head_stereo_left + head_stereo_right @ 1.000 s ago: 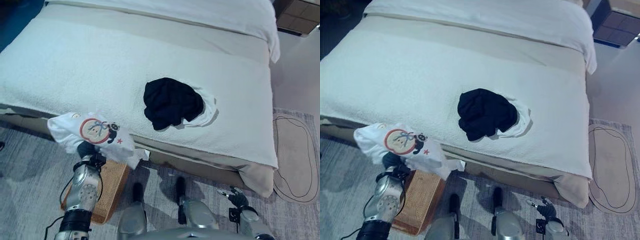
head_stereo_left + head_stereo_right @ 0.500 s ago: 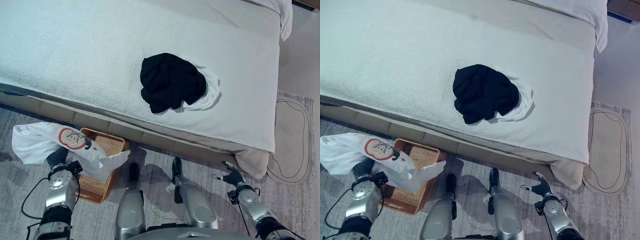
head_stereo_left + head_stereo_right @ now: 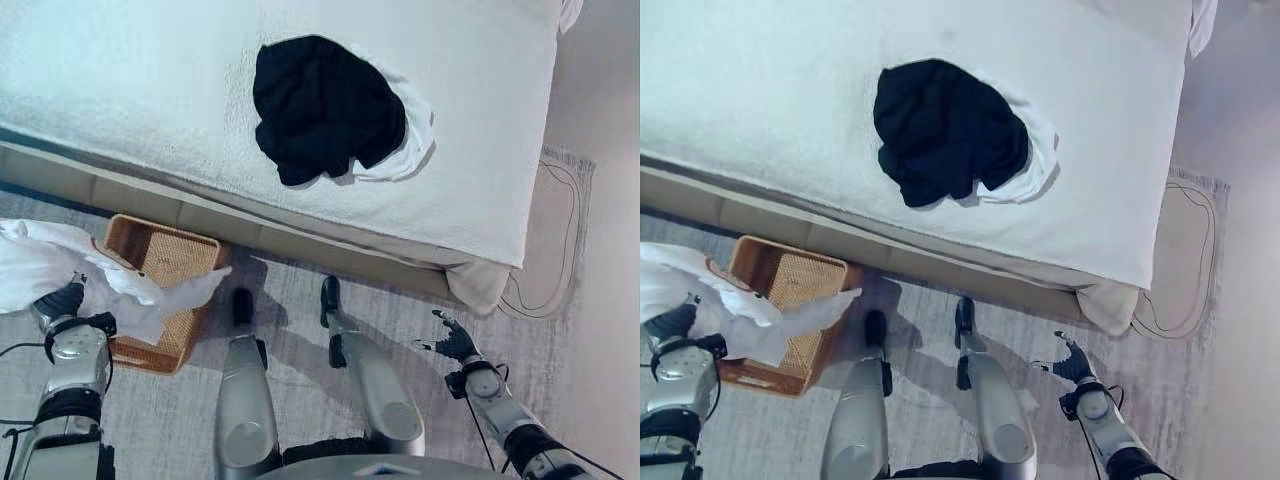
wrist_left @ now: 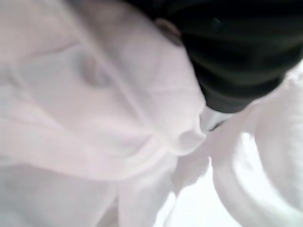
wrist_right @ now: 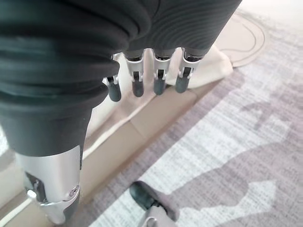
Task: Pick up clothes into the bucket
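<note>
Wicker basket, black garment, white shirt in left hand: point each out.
wicker basket (image 3: 172, 262): left eye view, on its woven inner wall.
black garment (image 3: 325, 105): left eye view, middle of the heap.
white shirt (image 3: 665, 285): right eye view, bunched cloth above left hand.

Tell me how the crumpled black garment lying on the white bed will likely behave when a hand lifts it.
The crumpled black garment lies in soft folds, so it will probably sag and drape, not hold shape. It looks light, like the white printed shirt hanging limp from the left hand. It overlaps a white garment, which may drag along.
</note>
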`<state>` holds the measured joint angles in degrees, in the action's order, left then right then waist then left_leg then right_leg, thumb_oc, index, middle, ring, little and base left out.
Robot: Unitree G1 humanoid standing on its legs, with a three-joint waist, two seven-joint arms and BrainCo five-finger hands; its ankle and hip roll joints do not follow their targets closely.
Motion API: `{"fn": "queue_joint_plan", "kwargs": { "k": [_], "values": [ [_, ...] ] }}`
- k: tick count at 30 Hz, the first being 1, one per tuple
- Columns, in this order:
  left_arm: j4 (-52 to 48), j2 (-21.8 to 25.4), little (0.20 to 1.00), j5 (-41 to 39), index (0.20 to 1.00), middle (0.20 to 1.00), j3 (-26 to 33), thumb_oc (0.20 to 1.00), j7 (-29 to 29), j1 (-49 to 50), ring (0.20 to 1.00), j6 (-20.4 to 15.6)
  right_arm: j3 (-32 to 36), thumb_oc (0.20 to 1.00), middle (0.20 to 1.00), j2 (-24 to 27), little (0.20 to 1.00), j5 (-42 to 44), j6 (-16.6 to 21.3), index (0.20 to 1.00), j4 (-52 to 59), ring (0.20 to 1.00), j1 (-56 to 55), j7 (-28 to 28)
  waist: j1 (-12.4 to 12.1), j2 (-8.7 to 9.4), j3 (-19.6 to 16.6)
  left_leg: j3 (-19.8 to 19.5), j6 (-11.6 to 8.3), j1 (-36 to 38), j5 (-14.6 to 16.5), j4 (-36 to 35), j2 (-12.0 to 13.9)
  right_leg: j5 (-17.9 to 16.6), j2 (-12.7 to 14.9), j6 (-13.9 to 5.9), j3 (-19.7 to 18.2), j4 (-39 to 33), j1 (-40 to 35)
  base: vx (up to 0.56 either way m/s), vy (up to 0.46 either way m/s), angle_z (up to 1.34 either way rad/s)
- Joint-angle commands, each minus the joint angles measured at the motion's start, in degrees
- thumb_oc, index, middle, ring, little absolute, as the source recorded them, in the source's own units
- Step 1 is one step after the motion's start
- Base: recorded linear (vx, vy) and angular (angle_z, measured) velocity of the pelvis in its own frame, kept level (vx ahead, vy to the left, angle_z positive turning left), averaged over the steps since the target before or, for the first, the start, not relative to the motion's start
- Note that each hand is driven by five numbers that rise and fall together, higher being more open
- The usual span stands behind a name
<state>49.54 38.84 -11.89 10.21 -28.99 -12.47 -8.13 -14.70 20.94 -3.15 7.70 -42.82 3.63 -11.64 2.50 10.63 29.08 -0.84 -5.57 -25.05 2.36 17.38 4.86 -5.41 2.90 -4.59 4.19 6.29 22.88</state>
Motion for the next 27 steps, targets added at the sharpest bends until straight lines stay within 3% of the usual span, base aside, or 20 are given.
{"fn": "queue_joint_plan", "kwargs": {
  "k": [1,9,27],
  "values": [
    [0.8,8.0,0.2,2.4,0.2,0.2,3.8,0.2,-4.8,-0.1,0.2,-1.1,-3.2,1.0,1.0,0.3,1.0,2.2,2.2,1.0,2.6,1.0,1.2,-1.6,-0.3,4.69,0.7,-0.5,3.36,-3.7,3.4,7.2,-1.7,3.5,2.7,-4.25,-0.4,4.0,0.2,-0.01,-0.011,-0.11],
    [0.1,13.2,0.2,7.9,0.2,0.2,3.8,0.2,-8.0,0.8,0.2,1.0,-5.5,1.0,1.0,-0.7,1.0,3.0,3.1,1.0,2.1,1.0,1.6,-2.8,-0.3,5.89,0.7,-0.1,3.44,-6.8,3.4,7.6,-1.1,2.2,2.1,-4.58,-0.8,2.0,2.4,0.0,0.005,-0.05],
    [-1.2,16.6,0.2,12.9,0.2,0.2,5.0,0.2,-7.3,5.4,0.2,2.2,-5.3,1.0,1.0,1.3,1.0,3.0,3.7,1.0,2.7,1.0,1.5,-2.5,-1.4,2.29,0.7,-1.5,3.36,-6.1,2.6,5.4,-2.8,3.2,3.3,-4.47,0.9,2.2,1.8,0.0,-0.001,0.0]
  ]
}}
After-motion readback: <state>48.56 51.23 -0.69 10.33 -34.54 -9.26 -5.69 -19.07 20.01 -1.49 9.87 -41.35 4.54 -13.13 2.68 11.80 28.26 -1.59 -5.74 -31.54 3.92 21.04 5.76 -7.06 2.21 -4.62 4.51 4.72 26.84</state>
